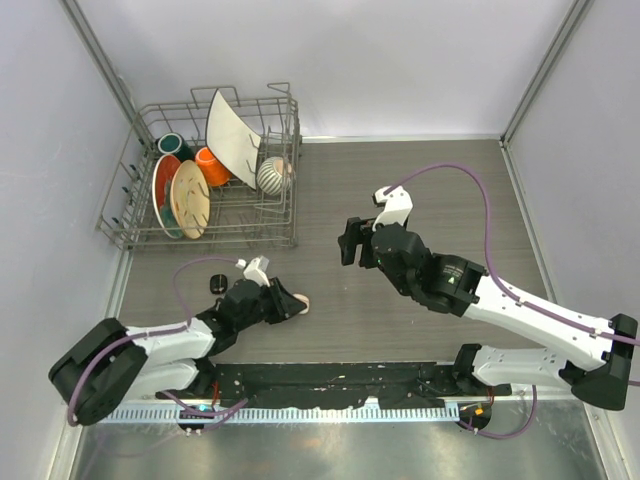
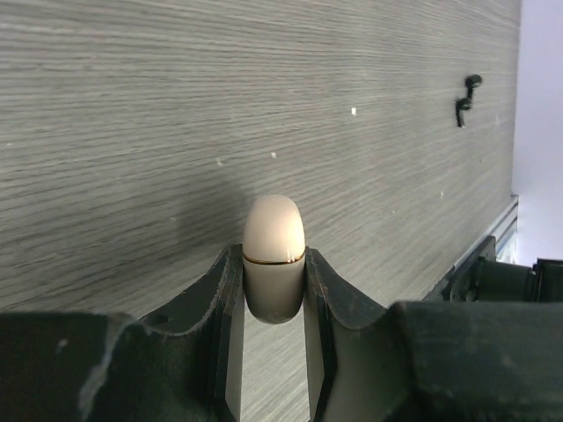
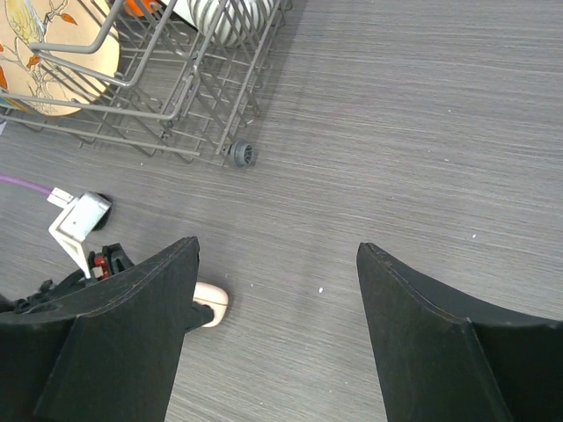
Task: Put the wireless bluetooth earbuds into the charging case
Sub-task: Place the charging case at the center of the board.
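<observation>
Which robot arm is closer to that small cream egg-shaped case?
Left. The left gripper is shut on the small cream egg-shaped case; the right gripper hangs open, apart from it, off to its right and farther back.

The left arm (image 1: 160, 345) lies low and folded, with its base at the near left corner and its forearm reaching rightward toward the middle of the workspace. The left gripper (image 1: 290, 302) points right. Its two fingers (image 2: 224, 299) are closed against opposite sides of a cream charging case (image 2: 274, 237), whose rounded end projects beyond the fingertips. The right arm (image 1: 520, 310) extends from its base at the near right corner and runs diagonally away and to the left, with the wrist raised. The right gripper (image 1: 347, 243) faces left and tilts downward. Its jaws stand wide apart, both fingers (image 3: 141, 334) clear of any contact.
</observation>
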You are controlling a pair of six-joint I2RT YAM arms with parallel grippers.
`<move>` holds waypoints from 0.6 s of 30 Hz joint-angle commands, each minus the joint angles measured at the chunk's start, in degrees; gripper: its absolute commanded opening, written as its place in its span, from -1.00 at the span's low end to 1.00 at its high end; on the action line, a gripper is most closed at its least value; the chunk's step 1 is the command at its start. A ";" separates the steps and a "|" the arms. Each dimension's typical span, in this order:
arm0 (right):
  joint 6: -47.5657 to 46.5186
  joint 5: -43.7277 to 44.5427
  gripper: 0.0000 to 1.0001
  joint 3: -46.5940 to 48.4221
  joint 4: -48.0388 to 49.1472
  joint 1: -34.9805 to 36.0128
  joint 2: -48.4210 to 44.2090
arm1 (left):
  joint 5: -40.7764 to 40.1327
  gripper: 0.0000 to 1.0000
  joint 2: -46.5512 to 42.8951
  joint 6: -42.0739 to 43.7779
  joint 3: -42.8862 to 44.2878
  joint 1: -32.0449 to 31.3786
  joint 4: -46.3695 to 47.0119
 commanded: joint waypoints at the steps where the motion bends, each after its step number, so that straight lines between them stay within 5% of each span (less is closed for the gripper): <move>1: 1.83 0.72 0.55 -1.16 3.64 -0.46 -2.42 | -2.43 -1.00 6.64 -3.54 2.57 0.11 7.67; 6: 2.10 1.43 0.55 -2.39 3.99 -1.16 -4.45 | 0.47 -0.99 15.27 -5.12 6.26 0.11 8.98; 18: 3.06 0.90 0.55 -3.19 3.82 -1.78 -5.07 | 3.55 -0.47 26.53 -9.43 7.06 -1.38 18.13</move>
